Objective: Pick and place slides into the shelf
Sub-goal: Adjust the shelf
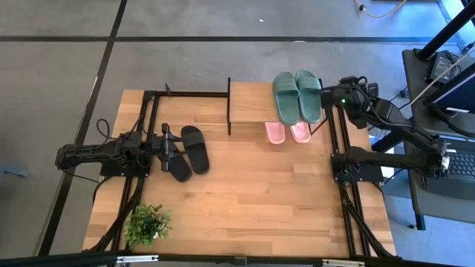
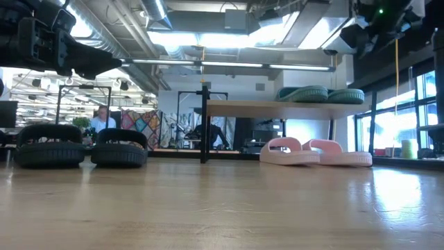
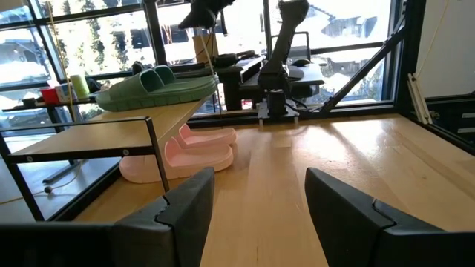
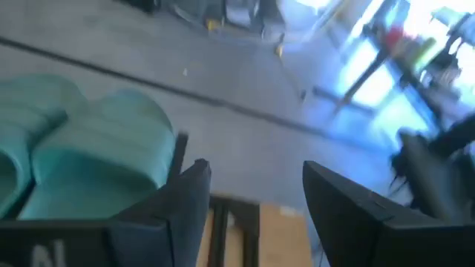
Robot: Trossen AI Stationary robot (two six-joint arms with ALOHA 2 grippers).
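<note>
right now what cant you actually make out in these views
- Pink slides, high view: the shelf top board covers their back halves.
- Shelf's lower level, high view: hidden under the top board.
- Black slides, low view: seen end-on, so the straps hide their length.
- Green slides, right wrist view: blurred and cut off by the picture edge beside the open right gripper.
- Potted plant, high view: its pot is hidden by leaves.

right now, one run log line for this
green slides: shelf top | pink slides: under | black slides: table | left gripper: open | right gripper: open
</note>
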